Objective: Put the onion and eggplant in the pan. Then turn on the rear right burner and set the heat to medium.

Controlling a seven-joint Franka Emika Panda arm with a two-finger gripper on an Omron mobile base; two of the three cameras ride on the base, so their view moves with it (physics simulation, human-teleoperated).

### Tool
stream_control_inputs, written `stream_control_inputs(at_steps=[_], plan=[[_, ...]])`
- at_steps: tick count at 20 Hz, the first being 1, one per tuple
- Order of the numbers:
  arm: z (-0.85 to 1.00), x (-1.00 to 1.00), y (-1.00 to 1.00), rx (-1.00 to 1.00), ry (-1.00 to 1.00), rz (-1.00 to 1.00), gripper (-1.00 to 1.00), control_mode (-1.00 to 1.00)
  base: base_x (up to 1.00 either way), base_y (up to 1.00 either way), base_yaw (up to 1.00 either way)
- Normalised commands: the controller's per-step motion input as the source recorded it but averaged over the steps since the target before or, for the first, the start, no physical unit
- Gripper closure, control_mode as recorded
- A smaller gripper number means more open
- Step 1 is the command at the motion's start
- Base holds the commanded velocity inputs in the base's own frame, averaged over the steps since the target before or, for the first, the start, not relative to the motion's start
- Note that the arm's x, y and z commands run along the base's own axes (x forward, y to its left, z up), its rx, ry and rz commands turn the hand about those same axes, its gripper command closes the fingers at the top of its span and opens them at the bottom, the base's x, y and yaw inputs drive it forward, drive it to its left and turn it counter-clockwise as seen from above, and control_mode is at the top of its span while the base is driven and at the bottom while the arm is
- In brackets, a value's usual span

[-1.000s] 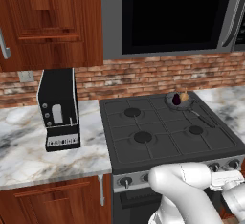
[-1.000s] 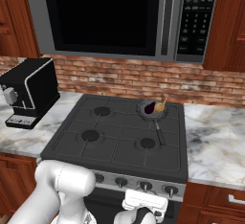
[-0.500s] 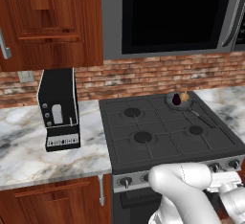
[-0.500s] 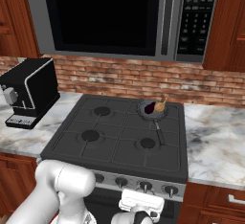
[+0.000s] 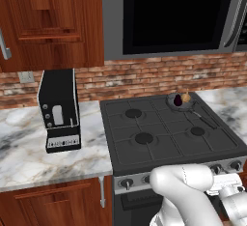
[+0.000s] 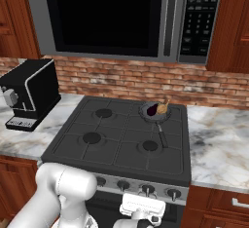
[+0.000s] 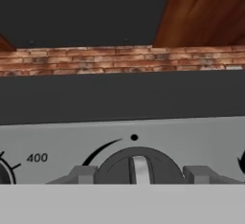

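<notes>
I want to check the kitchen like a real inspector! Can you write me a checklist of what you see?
Surface: black stove between marble counters.
Job's things: onion and eggplant both in the pan on the rear right burner.
Clutter: black coffee machine on the left counter.
Grippers: gripper open around a stove knob, fingers on either side.
Cables: nothing seen.
Surroundings: microwave above, brick wall, wooden cabinets.

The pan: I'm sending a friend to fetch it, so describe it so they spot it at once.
Look at the black stove under the microwave, then at its rear right burner, next to the brick wall. The pan sits there, small, round and dark grey, with a thin black handle pointing toward the front. It alone on the stove holds food: an onion and an eggplant.
</notes>
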Motion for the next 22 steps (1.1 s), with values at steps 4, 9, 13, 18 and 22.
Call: stream_control_inputs(at_steps=[4, 9, 13, 18, 22], plan=[[0.02, 0.0, 0.0, -0.06, -0.01, 0.02, 1.0, -1.0, 0.0, 0.0, 0.0], [0.0, 0.0, 0.0, -0.21, -0.08, 0.0, 1.0, -1.0, 0.0, 0.0, 0.0], [0.0, 0.0, 0.0, -0.29, -0.15, 0.0, 1.0, -1.0, 0.0, 0.0, 0.0], [0.0, -0.01, 0.0, -0.33, -0.16, 0.0, 1.0, -1.0, 0.0, 0.0, 0.0], [0.0, 0.0, 0.0, -0.33, -0.11, 0.0, 1.0, -1.0, 0.0, 0.0, 0.0]])
